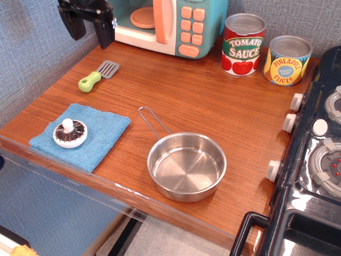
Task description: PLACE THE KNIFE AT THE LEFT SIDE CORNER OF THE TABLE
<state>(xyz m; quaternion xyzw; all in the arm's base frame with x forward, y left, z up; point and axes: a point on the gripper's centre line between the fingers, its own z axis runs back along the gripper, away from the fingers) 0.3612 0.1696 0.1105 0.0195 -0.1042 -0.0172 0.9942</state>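
Note:
The knife [98,75], a small toy spatula with a lime-green handle and a grey slotted head, lies flat on the brown wood table [202,90] near its far left side. My gripper [88,26] hangs above and behind it at the top left of the view. Its two black fingers are spread apart and hold nothing. The fingers are clear of the knife.
A blue cloth [81,136] with a toy mushroom [70,133] lies at the front left. A steel pan [186,165] with a wire handle sits front centre. A toy microwave [165,24], two cans [243,44] and a black stove [314,154] bound the back and right.

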